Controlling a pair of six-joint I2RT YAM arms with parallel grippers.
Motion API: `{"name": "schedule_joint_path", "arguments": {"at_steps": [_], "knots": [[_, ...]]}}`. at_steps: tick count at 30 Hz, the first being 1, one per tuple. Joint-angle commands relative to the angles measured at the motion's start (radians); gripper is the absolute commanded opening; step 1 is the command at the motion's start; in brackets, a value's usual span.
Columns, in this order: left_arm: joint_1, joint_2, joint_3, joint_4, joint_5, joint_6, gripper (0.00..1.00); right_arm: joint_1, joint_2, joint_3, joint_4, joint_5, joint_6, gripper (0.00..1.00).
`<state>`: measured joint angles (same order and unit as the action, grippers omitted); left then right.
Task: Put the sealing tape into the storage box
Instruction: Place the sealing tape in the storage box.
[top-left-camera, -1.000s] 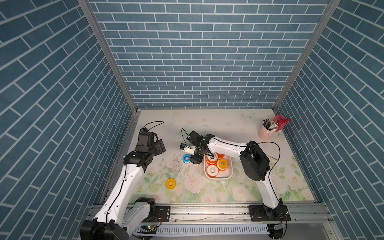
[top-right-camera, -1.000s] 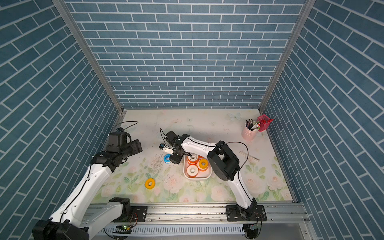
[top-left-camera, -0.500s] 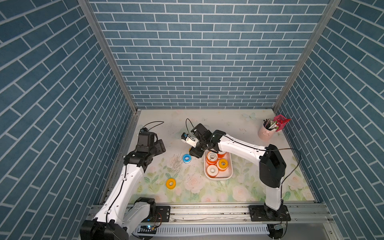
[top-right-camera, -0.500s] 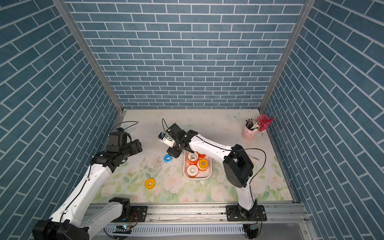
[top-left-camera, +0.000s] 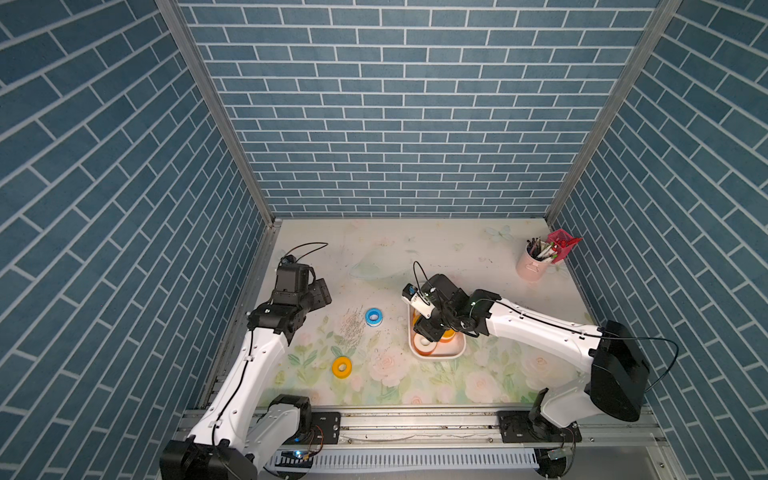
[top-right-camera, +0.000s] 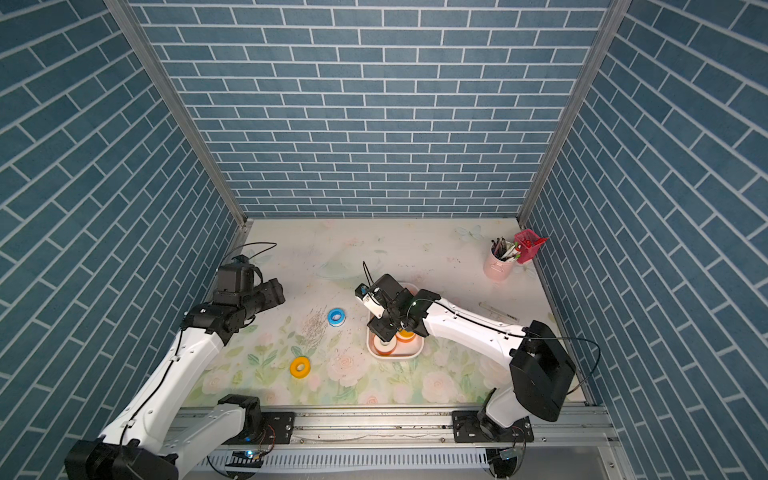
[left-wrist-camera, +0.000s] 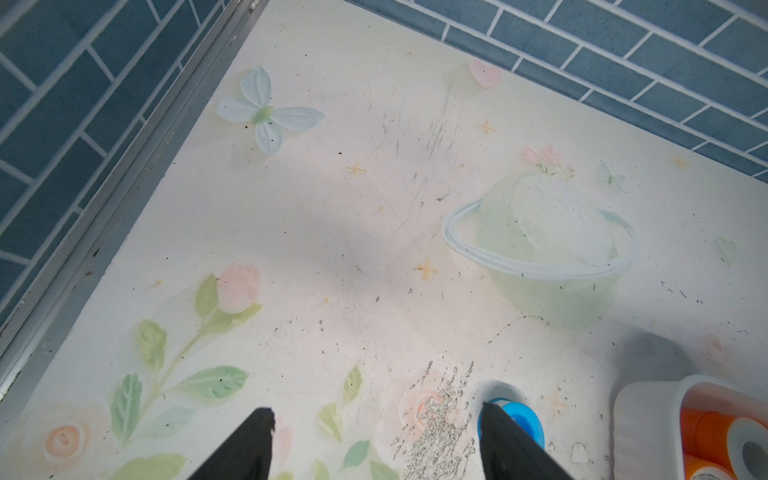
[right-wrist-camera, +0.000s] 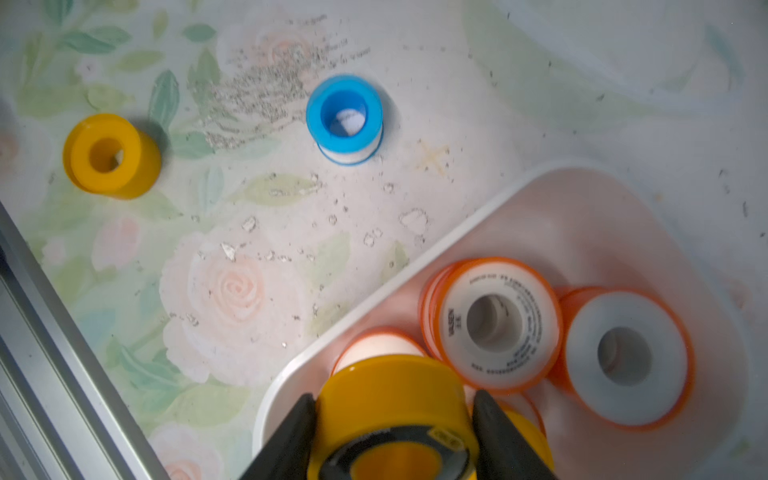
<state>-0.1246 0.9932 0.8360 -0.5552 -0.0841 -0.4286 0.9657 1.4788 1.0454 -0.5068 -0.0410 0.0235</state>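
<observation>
While my right gripper (right-wrist-camera: 392, 397) clamps a yellow roll (right-wrist-camera: 390, 382) straight above the box (right-wrist-camera: 582, 232), over the orange rolls (right-wrist-camera: 498, 324) inside, my spread, empty left gripper (left-wrist-camera: 374, 415) hangs apart from the blue roll (top-left-camera: 373, 317).

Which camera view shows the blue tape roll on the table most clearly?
The right wrist view: the blue tape roll appears whole and large, hole facing up, white tape visible. In both top views the roll is whole but small. In the left wrist view the left gripper partly hides it.
</observation>
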Motion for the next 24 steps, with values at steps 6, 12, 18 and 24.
{"name": "schedule_joint_path", "arguments": {"at_steps": [6, 12, 18, 24], "knots": [[0.005, 0.003, -0.012, 0.005, -0.007, 0.008, 0.81, 0.002, -0.021, -0.087, 0.037, -0.027, 0.069, 0.44], [0.005, 0.008, -0.012, 0.005, -0.008, 0.008, 0.81, 0.008, 0.018, -0.1, 0.045, -0.024, 0.065, 0.46], [0.005, 0.008, -0.012, 0.005, -0.007, 0.009, 0.82, 0.01, 0.065, -0.073, 0.041, -0.027, 0.059, 0.48], [0.005, 0.008, -0.012, 0.006, -0.004, 0.011, 0.81, 0.013, 0.098, -0.045, 0.036, -0.021, 0.055, 0.51]]}}
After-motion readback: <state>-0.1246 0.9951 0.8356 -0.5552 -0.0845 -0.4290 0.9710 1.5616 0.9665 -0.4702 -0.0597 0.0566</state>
